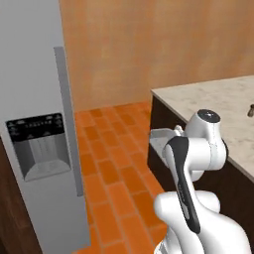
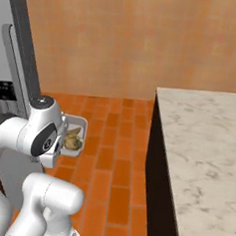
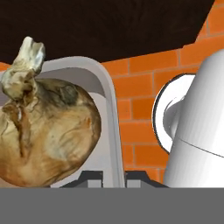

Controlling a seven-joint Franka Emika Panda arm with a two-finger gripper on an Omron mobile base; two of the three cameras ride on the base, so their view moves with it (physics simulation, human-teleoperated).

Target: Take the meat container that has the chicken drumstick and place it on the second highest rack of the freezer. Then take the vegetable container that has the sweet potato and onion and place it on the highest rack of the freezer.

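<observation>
Well, the meat container [image 2: 75, 135] hangs over the tiled floor [image 2: 117, 160] by the freezer [image 1: 34, 124], the jaws pinched on its thin rim. It looks stiff and light, but the chicken drumstick [image 3: 43, 131] could roll, so I'd keep it level.

wall [image 2: 121, 35]: plain tan-orange, running behind everything | floor [image 1: 114, 173]: orange brick tiles showing pale grout lines | counter [image 2: 202, 161]: pale marbled top sitting on a dark base [image 2: 155, 182], standing to the right | light: falling even, casting no hard shadows
</observation>
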